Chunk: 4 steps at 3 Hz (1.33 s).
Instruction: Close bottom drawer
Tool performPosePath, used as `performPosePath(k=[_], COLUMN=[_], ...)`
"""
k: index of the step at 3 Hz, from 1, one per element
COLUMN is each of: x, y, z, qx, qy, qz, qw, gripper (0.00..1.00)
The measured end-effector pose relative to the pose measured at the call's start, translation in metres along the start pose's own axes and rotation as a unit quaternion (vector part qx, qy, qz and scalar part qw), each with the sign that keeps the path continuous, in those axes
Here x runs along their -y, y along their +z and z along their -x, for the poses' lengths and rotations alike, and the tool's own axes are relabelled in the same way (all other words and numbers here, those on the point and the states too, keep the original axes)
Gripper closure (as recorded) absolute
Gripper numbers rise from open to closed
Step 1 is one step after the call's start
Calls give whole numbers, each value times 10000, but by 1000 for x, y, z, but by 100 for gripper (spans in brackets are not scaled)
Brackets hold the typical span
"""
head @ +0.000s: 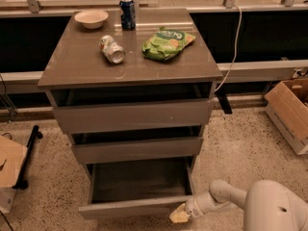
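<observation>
The bottom drawer stands pulled well out below the near edge of the tabletop, its slim front far forward of the two fronts above and its tray looking bare. The pincer sits at the right end of that front, touching it or just beside it; it is shut. The step in hand looks like the push itself. It would go best as a straight shove toward the cabinet, square to the front, and with contact so far to the right the drawer may skew on its runners, so a point nearer the middle would be safer. Keep the push low so the arm passes under the middle drawer, which itself stands slightly out. Nothing seems to block the travel. On the tabletop, a bowl sits near the far left corner, a blue can stands at the far edge, a second can lies on its side nearer the middle, and a green bag rests toward the right edge; a hard slam could roll the lying can. A cardboard box sits on the floor well off to the right.
</observation>
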<state>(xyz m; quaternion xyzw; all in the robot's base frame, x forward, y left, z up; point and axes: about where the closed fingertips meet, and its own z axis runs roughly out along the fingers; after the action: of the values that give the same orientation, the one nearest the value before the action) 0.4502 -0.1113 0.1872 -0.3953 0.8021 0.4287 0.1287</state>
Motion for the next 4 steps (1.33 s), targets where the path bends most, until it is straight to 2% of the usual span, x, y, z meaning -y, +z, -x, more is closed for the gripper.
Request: performPosePath(k=[1,2,3,4], x=[0,23,29,55], y=[0,15,18,22], z=[0,19,24,47], qx=[1,103,133,157], qy=[4,-328,-435,-634], qz=[4,-250,-296,-407], qw=[10000,9991,9985,9970], gripper=[100,100,100,100])
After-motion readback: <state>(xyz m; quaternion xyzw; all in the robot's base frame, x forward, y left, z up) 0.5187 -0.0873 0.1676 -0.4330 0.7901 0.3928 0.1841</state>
